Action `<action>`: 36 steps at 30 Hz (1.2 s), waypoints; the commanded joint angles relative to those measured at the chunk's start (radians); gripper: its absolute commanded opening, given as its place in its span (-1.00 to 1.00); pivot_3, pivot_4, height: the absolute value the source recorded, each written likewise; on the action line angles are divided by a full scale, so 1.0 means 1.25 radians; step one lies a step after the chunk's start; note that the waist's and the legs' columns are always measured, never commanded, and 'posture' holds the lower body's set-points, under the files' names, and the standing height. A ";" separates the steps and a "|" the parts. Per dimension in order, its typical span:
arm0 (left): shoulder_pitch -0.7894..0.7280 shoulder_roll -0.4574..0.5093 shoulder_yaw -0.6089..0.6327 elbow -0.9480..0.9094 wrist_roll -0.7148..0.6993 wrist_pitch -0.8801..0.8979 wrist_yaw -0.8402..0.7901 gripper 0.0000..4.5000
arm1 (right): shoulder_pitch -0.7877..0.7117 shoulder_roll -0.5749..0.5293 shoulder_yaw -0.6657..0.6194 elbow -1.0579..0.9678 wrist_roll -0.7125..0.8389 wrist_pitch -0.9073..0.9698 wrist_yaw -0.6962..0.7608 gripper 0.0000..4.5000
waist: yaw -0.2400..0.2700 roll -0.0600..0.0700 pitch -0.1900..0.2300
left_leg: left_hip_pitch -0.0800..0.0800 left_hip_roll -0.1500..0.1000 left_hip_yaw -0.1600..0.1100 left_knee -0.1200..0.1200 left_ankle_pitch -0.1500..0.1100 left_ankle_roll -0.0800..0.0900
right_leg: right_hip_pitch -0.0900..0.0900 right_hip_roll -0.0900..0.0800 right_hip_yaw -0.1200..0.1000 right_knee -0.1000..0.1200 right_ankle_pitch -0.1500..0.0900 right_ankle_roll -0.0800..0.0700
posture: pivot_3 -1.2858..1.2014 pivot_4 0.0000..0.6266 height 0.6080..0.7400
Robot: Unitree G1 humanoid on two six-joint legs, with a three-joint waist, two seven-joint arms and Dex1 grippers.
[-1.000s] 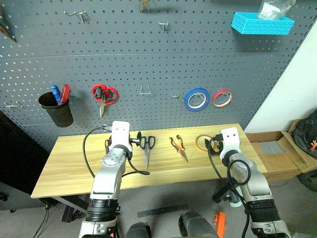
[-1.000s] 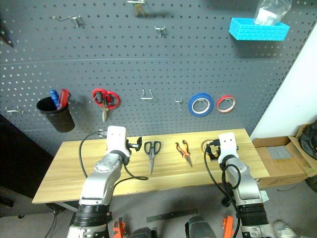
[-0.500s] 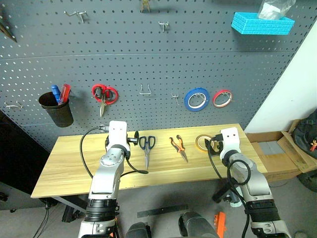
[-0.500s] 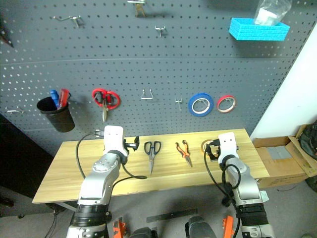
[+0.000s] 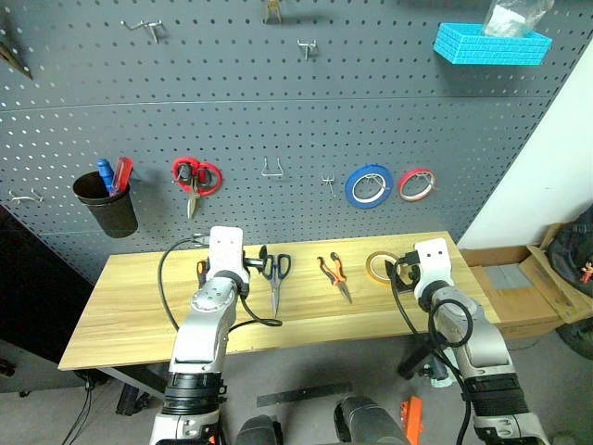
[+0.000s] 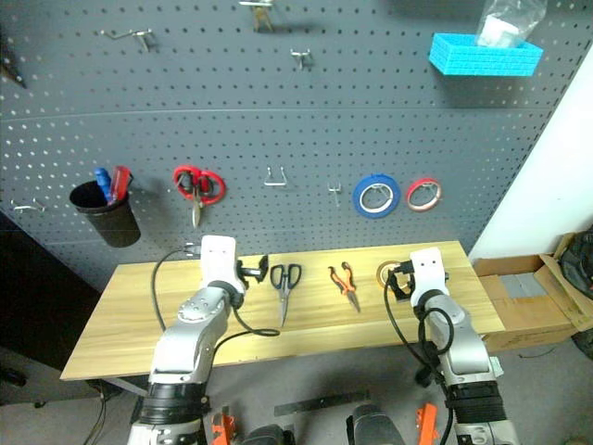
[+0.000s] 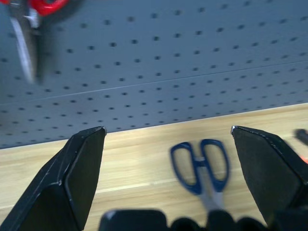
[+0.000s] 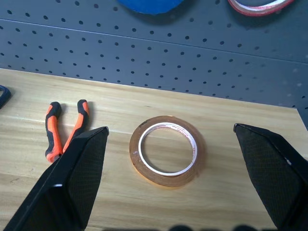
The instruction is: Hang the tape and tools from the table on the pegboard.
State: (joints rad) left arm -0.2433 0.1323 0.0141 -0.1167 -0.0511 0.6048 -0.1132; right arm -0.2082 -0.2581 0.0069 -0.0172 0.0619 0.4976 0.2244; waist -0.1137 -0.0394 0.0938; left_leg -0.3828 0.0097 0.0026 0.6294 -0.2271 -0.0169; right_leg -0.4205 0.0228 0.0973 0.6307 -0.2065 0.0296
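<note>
The tape [image 8: 166, 150] is a flat tan ring with a pale inner edge, lying on its side on the table [image 5: 130, 306], a long slab of light yellowish wood with clear grain. In the right wrist view it sits right between the two black fingers of the right gripper [image 8: 168, 192], a bit ahead of them, nothing touching it. Those jaws are spread wide and holding nothing.

Just beside the tape on the wood are the small pliers [image 8: 65, 127], orange and black rubbery handles, splayed slightly apart. Further along toward the robot's left lie the dark-blue-handled scissors [image 7: 202, 166], two oval loops with the metal blades pointing back toward the robot. In the left wrist view they're between the fingers of the left gripper [image 7: 168, 192] but off toward one side, closer to one finger than the other. Left jaws are wide apart too, empty.

Behind the table stands the pegboard [image 5: 278, 130], a dark grey matte panel with neat rows of small holes and a few bare metal hooks [image 5: 271, 170]. Hanging on it: red-handled scissors [image 5: 194, 176], a big blue ring [image 5: 368, 186], a thin red ring [image 5: 416, 184], a black cup [image 5: 105, 202] with pens in it, and a bright blue bin [image 5: 491, 43] up top.
</note>
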 commanded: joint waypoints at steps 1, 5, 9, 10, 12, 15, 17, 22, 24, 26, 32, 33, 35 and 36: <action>-0.053 0.019 -0.105 -0.025 -0.031 0.014 -0.133 0.99 | -0.056 -0.023 0.024 0.031 0.025 -0.012 0.094 1.00 | 0.000 -0.001 0.007 | 0.000 0.000 0.000 0.000 0.000 0.000 | 0.000 0.000 0.000 0.000 -0.001 -0.001 | -0.01 -0.59 1.00; -0.113 0.051 -0.179 -0.002 -0.054 0.064 -0.244 0.99 | -0.118 -0.051 0.048 0.117 0.028 -0.023 0.179 1.00 | -0.001 0.000 0.030 | 0.002 -0.001 0.001 0.002 0.000 0.000 | 0.001 0.001 0.000 0.000 -0.001 -0.002 | -0.01 -0.44 1.00; -0.195 0.069 -0.232 0.078 -0.052 0.058 -0.326 0.99 | -0.185 -0.064 0.064 0.200 0.021 -0.043 0.232 1.00 | -0.001 0.001 0.065 | 0.002 -0.001 0.001 0.002 0.000 0.001 | 0.001 0.003 0.001 0.001 -0.001 -0.002 | -0.01 -0.27 1.00; -0.223 0.066 -0.244 0.126 -0.043 0.038 -0.339 0.99 | -0.210 -0.063 0.069 0.244 0.015 -0.061 0.239 1.00 | -0.001 0.001 0.072 | 0.001 -0.001 0.001 0.002 0.000 0.001 | 0.001 0.003 0.001 0.001 -0.001 -0.002 | -0.01 -0.17 1.00; -0.267 0.063 -0.270 0.202 -0.026 0.000 -0.370 0.99 | -0.256 -0.056 0.071 0.321 0.007 -0.091 0.246 1.00 | 0.001 0.001 0.092 | 0.001 -0.001 0.000 0.002 0.000 0.001 | 0.000 0.003 0.001 0.003 0.000 0.001 | -0.01 -0.11 1.00; -0.299 0.058 -0.282 0.257 -0.019 -0.027 -0.396 0.99 | -0.299 -0.046 0.065 0.391 0.006 -0.115 0.247 1.00 | 0.002 0.001 0.116 | -0.002 0.000 0.000 0.001 -0.001 0.002 | -0.003 0.003 0.001 0.002 0.001 0.002 | -0.01 -0.01 1.00; -0.336 0.050 -0.295 0.312 -0.006 -0.055 -0.416 0.99 | -0.344 -0.036 0.055 0.467 0.008 -0.137 0.247 1.00 | 0.004 0.001 0.130 | -0.004 0.001 0.000 0.001 -0.002 0.004 | -0.004 0.003 0.000 0.003 -0.001 0.002 | -0.01 0.04 1.00; -0.371 0.042 -0.299 0.354 0.005 -0.082 -0.450 0.99 | -0.398 -0.031 0.044 0.564 0.008 -0.172 0.248 1.00 | 0.019 0.000 0.152 | -0.016 -0.001 0.000 0.003 -0.003 0.003 | -0.019 -0.005 0.001 0.011 0.000 0.002 | -0.01 0.12 1.00; -0.385 0.034 -0.306 0.377 0.020 -0.106 -0.451 0.99 | -0.424 -0.040 0.039 0.643 -0.001 -0.207 0.242 1.00 | 0.023 -0.001 0.160 | -0.017 -0.001 -0.001 0.004 -0.003 0.002 | -0.019 -0.005 0.001 0.011 0.000 0.002 | -0.01 0.14 1.00; -0.388 0.032 -0.311 0.381 0.027 -0.113 -0.461 0.99 | -0.445 -0.041 0.024 0.704 0.002 -0.222 0.236 1.00 | 0.024 -0.001 0.168 | -0.018 -0.002 -0.001 0.006 -0.004 0.002 | -0.019 -0.006 0.000 0.011 0.000 0.002 | -0.01 0.15 1.00; -0.384 0.037 -0.310 0.369 0.039 -0.110 -0.477 0.99 | -0.484 -0.021 -0.024 0.786 0.023 -0.172 0.204 1.00 | 0.024 0.000 0.178 | -0.022 -0.003 -0.003 0.013 -0.006 0.004 | -0.019 -0.006 0.000 0.011 0.000 0.004 | -0.01 0.16 1.00; -0.384 0.037 -0.309 0.368 0.041 -0.110 -0.478 0.99 | -0.491 -0.015 -0.039 0.797 0.034 -0.145 0.189 1.00 | 0.023 -0.001 0.180 | -0.022 -0.003 -0.003 0.013 -0.006 0.004 | -0.019 -0.006 0.000 0.011 0.001 0.005 | -0.01 0.16 1.00; -0.384 0.038 -0.309 0.368 0.046 -0.111 -0.479 0.99 | -0.501 -0.007 -0.056 0.811 0.042 -0.114 0.168 1.00 | 0.021 0.000 0.181 | -0.022 -0.003 -0.003 0.013 -0.006 0.004 | -0.019 -0.006 0.001 0.011 0.001 0.006 | -0.01 0.16 1.00; -0.384 0.038 -0.307 0.368 0.048 -0.112 -0.479 0.99 | -0.504 -0.003 -0.058 0.814 0.041 -0.108 0.162 1.00 | 0.021 0.000 0.181 | -0.021 -0.002 -0.004 0.013 -0.006 0.004 | -0.019 -0.006 0.001 0.011 0.001 0.006 | 0.00 0.16 1.00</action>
State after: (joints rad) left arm -0.7160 0.1836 -0.3673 0.3699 0.0025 0.4868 -0.7089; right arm -0.8361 -0.2661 -0.0451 0.9875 0.1012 0.3321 0.4474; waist -0.0869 -0.0398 0.3206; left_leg -0.4096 0.0068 -0.0022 0.6463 -0.2345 -0.0124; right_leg -0.4441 0.0152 0.0977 0.6451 -0.2054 0.0373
